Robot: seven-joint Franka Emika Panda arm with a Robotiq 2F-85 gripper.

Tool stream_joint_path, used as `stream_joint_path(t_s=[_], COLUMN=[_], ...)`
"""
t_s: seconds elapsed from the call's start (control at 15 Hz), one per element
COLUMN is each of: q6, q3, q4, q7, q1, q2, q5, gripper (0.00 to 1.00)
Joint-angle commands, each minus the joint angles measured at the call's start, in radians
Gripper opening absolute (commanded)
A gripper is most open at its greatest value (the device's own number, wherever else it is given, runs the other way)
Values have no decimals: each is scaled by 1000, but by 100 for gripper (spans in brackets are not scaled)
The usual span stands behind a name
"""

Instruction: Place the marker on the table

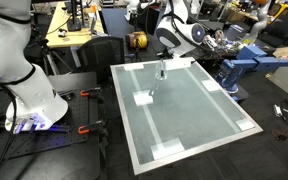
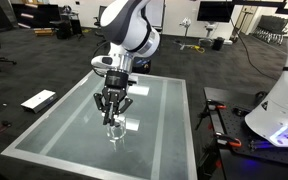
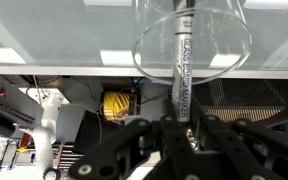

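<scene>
Clear cup walls are seen in the wrist view with the marker standing inside; in an exterior view the gripper is shown above the cup on the table; it is clenched on the marker.

On my wrist feed the marker is a whitish-grey stick with dark print, standing upright in a clear cup, its near end at the pincer. The tabletop below is glossy grey-green, with a white rim and white square patches.
</scene>
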Motion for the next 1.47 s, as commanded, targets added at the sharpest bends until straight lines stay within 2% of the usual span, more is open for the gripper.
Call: stream_joint_path(t_s=[0.0,0.4,0.67,1.0,1.2,1.4], q6=[-18,-42,-59,-29,-13,32], q3=[16,23,10,-12,-40,-79], q4=[-36,-106,-172,-281,-335,-383], q7=[4,-21,-16,-6,32,136], q1=[-15,-18,-10,2,4,-1], q2=[-52,-154,-256,-406,-482,-537], q5=[18,61,84,117,124,96], gripper=[5,5,5,5,5,5])
